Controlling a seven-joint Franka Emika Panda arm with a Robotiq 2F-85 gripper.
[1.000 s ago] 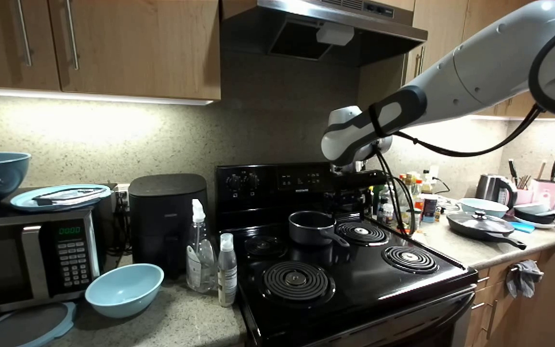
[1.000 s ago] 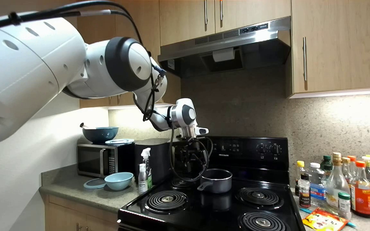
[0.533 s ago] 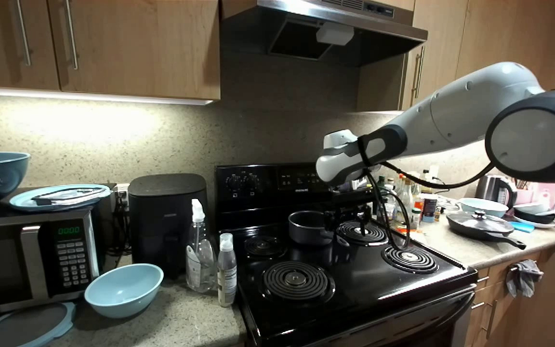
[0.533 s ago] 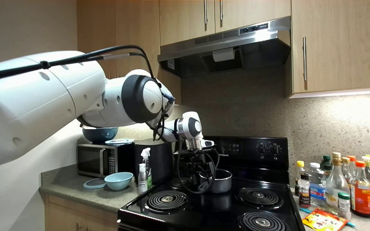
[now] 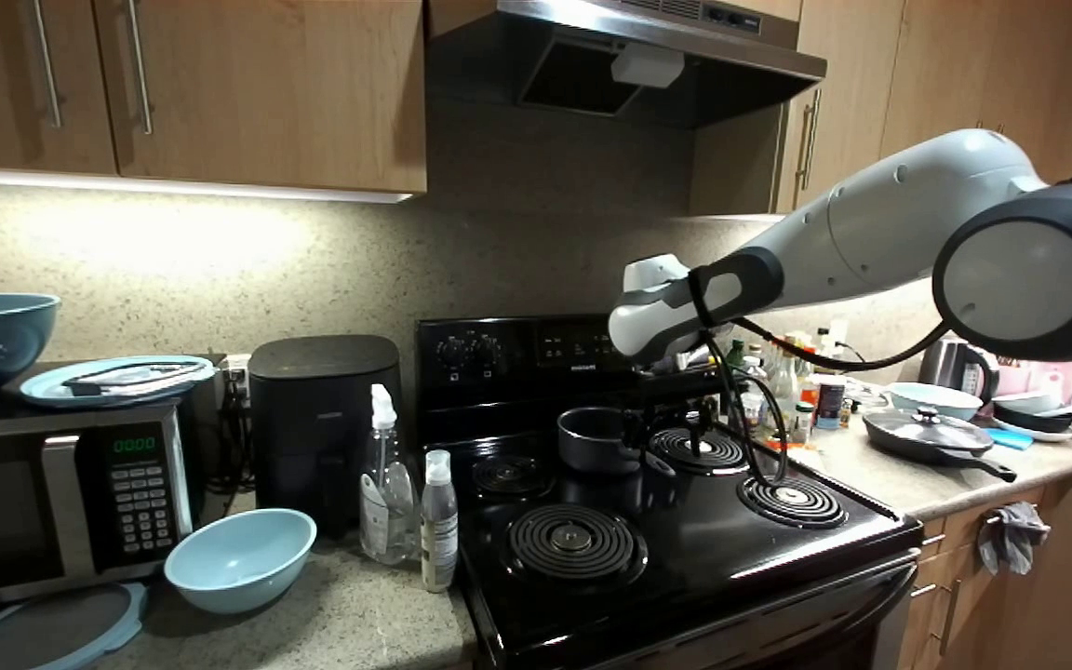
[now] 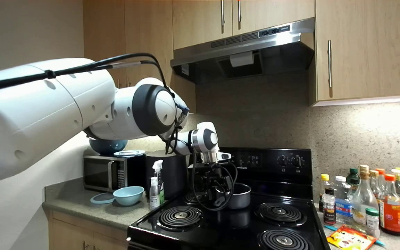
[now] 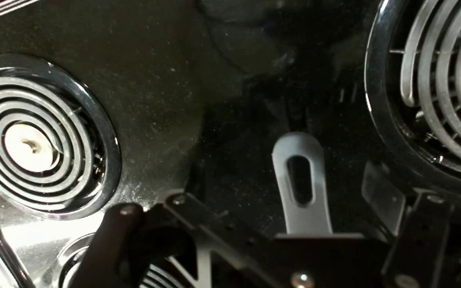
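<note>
- The gripper (image 7: 276,188) has its jaws spread apart; a handle (image 7: 309,219) lies between them, with a gap on either side.
- That handle belongs to the dark saucepan (image 5: 592,451), upright toward the back of the cooktop (image 5: 713,549), between coil burners.
- In an exterior view, the gripper and a drooping black cable (image 6: 214,210) partly cover the saucepan's handle side.
- In the wrist view, a coil burner (image 7: 70,144) lies on one side of the handle, a larger coil (image 7: 446,80) on the other.
- The range hood (image 6: 241,44) juts out above the stove.
- On the counter at one side: a spray bottle (image 5: 389,512), a pump bottle (image 5: 439,535) just beside it, a pale blue bowl (image 5: 240,568), a black appliance (image 5: 324,437) and a microwave (image 5: 10,512).
- Across the stove: crowded sauce bottles (image 6: 391,208), an orange packet (image 6: 351,239) and a lidded pan (image 5: 936,435).
</note>
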